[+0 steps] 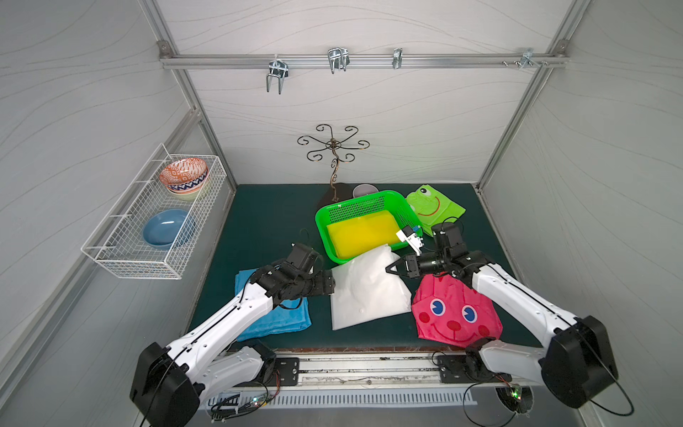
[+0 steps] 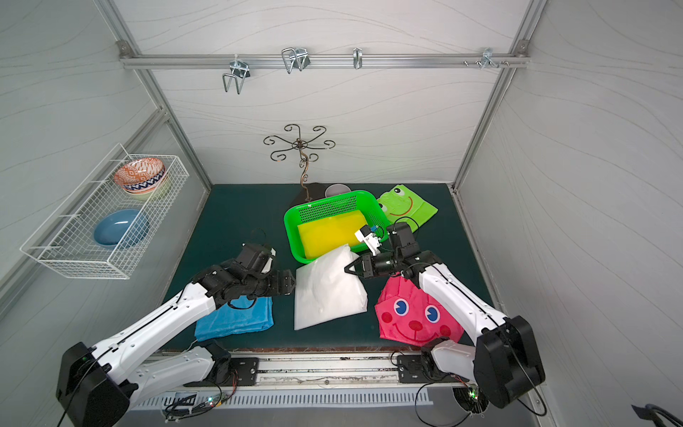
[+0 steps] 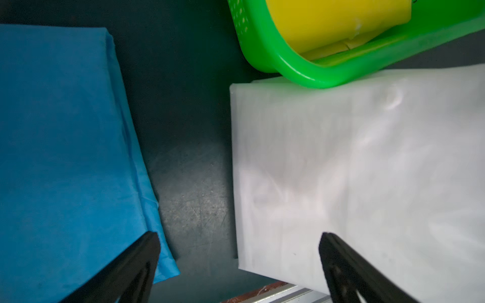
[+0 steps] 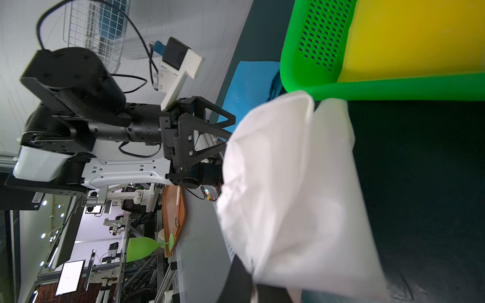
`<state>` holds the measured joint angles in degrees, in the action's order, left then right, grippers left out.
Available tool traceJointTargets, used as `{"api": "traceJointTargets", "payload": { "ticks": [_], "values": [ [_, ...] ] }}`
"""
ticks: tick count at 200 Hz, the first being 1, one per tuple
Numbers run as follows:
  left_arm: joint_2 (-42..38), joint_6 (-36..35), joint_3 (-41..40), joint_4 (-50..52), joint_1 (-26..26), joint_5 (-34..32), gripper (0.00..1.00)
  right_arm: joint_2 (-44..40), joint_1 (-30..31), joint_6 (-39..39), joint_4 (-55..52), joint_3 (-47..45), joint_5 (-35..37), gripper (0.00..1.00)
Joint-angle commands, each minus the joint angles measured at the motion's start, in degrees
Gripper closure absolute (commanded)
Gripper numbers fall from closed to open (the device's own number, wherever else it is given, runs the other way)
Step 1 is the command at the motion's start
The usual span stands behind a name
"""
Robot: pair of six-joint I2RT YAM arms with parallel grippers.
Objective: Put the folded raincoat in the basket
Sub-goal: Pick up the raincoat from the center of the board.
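Progress: early. The white raincoat (image 1: 366, 292) is not in the basket (image 1: 320, 222) yet. It lies mostly on the green table (image 1: 266, 229), just in front of the basket's near rim. A yellow raincoat (image 1: 362, 233) already fills the basket floor.

Right gripper (image 1: 388, 269): jaws pressed together, pinching the right edge of the white raincoat. In the right wrist view the cloth (image 4: 288, 183) bunches up from the pinch point and looks partly raised and blurred. Its far corner reaches the basket rim (image 4: 294, 52). Whether it rests on the rim or only overlaps it in view, I cannot tell.

Left gripper (image 1: 330, 284): jaws spread wide and holding nothing, at the raincoat's left edge. In the left wrist view one finger hangs over the white cloth (image 3: 341, 157); the other is over a blue raincoat (image 3: 65, 144).

Left to do, by my reading: get the left side gripped or supported, lift the bundle clear of the rim, carry it over and lay it on the yellow one.

Look of the thing: milky white, thin and soft, folded to a rough rectangle, with faint creases. It is likely limp and prone to unfolding if lifted from one edge.

Nearby and unused: a pink raincoat (image 1: 454, 314) under the right arm, and a frog raincoat (image 1: 436, 207) to the right of the basket.
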<state>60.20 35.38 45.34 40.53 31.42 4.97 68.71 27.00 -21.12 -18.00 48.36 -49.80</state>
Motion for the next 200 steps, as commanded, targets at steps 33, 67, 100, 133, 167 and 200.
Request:
{"api": "traceJointTargets", "payload": {
  "ticks": [33, 67, 100, 133, 167, 200],
  "values": [
    [0.43, -5.23, 6.39, 3.54, -5.36, 1.44, 0.01, -0.13, 0.51, -4.74, -4.88, 9.82, -3.30, 1.00],
    [-1.24, -5.19, 5.93, 2.59, -5.88, 3.13, 0.01, 1.75, 0.59, -5.11, -8.53, 15.91, -2.64, 1.00],
    [-2.02, -4.18, 4.55, 1.43, -6.67, 5.79, 0.01, 3.21, 1.03, -6.67, -9.37, 20.06, -3.13, 1.00],
    [-3.21, -0.30, 2.00, -0.29, -10.15, 12.07, 0.01, 4.26, 1.37, -7.56, -10.08, 23.22, -3.72, 1.00],
    [-5.65, 3.63, -0.58, -1.08, -16.80, 21.48, 0.01, 4.66, 2.14, -11.41, -7.43, 25.31, -6.34, 1.00],
    [-6.86, 1.84, 1.16, 5.80, -23.27, 17.43, 0.01, 6.75, 7.71, -16.22, -1.60, 27.32, -6.31, 1.00]
  ]
}}
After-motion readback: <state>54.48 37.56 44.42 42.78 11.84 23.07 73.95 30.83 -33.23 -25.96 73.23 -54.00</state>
